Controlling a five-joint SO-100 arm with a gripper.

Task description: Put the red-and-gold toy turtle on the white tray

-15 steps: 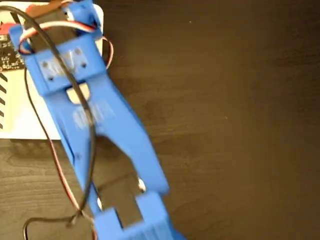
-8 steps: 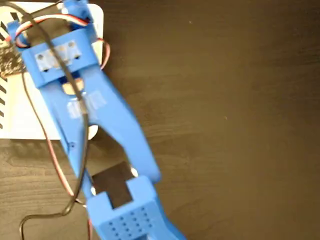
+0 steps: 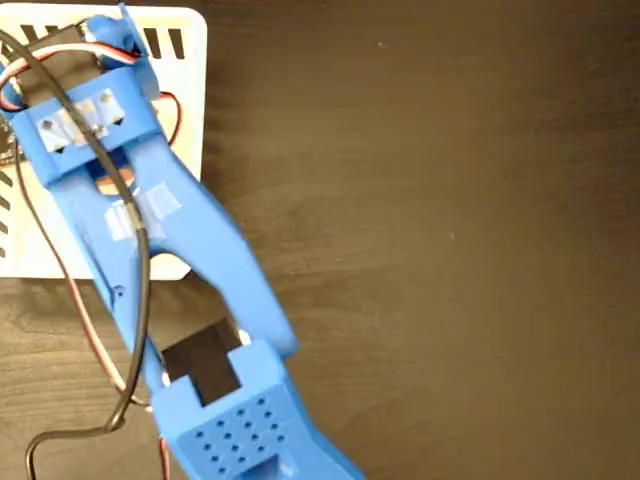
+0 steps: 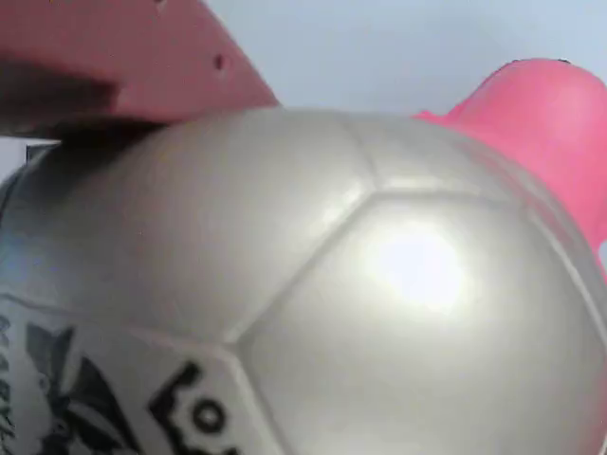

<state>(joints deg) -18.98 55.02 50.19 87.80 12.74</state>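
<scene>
The red-and-gold toy turtle (image 4: 313,275) fills the wrist view: a shiny pale-gold shell with a black printed mark at lower left and a pink-red limb or head at upper right. My gripper (image 4: 303,256) is shut on it, and one red finger (image 4: 123,57) presses the shell's upper left. The other finger is hidden. Behind the turtle is plain white surface. In the fixed view my blue arm (image 3: 150,230) reaches over the white tray (image 3: 188,100) at the top left, hiding both gripper and turtle.
The dark wooden table (image 3: 450,250) stretches right of the tray. Black and red cables (image 3: 75,300) loop along the arm's left side. The tray's black slots (image 3: 165,42) show along its top and left edges.
The arm has swung up and to the left, so its wrist now lies further over the tray. The red bit seen at the arm's tip a second ago is out of sight.
</scene>
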